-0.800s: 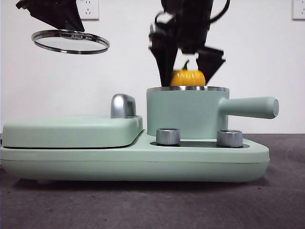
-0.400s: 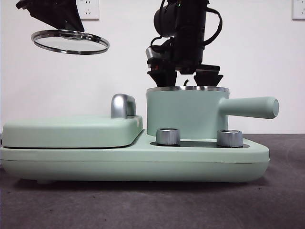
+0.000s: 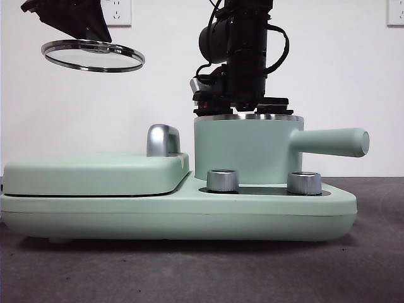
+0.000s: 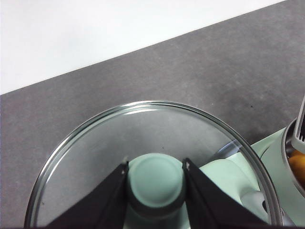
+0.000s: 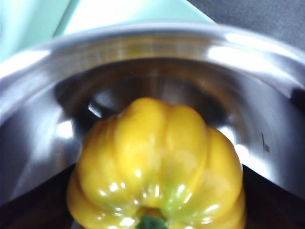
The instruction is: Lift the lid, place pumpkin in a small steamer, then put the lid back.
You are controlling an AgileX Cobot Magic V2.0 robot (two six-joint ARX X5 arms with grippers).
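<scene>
The pumpkin (image 5: 157,167) has sunk below the small steamer's (image 3: 246,151) rim, now down inside the steel bowl, still pinched by the right claw (image 3: 243,104). I'd say release comes next, then a straight lift clear. The left claw (image 4: 156,191) holds the lid (image 3: 93,55) by its knob, aloft over the griddle cover (image 3: 95,172).

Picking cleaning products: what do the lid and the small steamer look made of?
The lid looks like clear glass, since the table shows through it, with a polished metal rim and a matte mint knob, likely plastic. The small steamer has a matte mint outside, probably coated metal; in the right wrist view its inside reflects like bare steel.
</scene>
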